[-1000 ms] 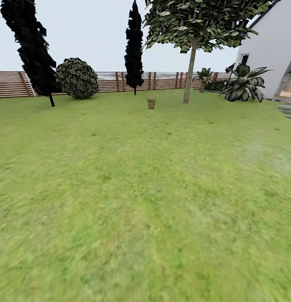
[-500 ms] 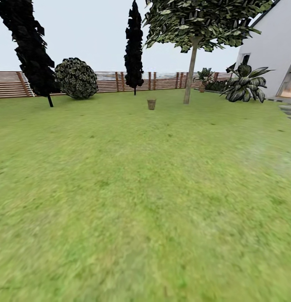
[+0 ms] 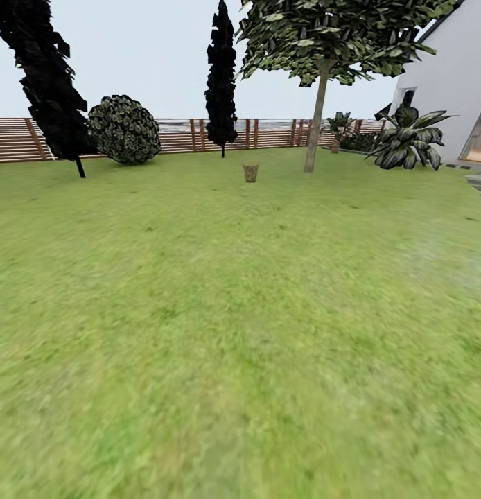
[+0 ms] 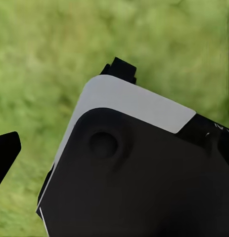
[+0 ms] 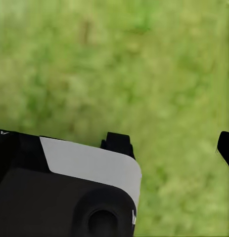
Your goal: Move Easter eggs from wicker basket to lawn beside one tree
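Observation:
Far off on the lawn (image 3: 240,333) stands the small brown wicker basket (image 3: 250,172). The Easter eggs are too far away to make out. A tree (image 3: 314,125) with a straight pale trunk and a leafy crown rises just right of the basket. In the left wrist view, my left gripper (image 4: 62,111) hangs over grass beside a black and white part of the robot (image 4: 139,168), its dark fingers (image 4: 5,153) spread apart. My right gripper (image 5: 171,145) is likewise open over grass, nothing between its fingers (image 5: 118,143).
A brown slat fence (image 3: 178,135) closes the back of the garden. Two dark cypresses (image 3: 50,83) (image 3: 222,83) and a round bush (image 3: 124,129) stand before it. At the right are a broad-leaved plant (image 3: 407,138) and the white house (image 3: 455,76).
The whole head view has shifted slightly, so the camera has moved a little forward. The basket and the trees keep their places on the lawn.

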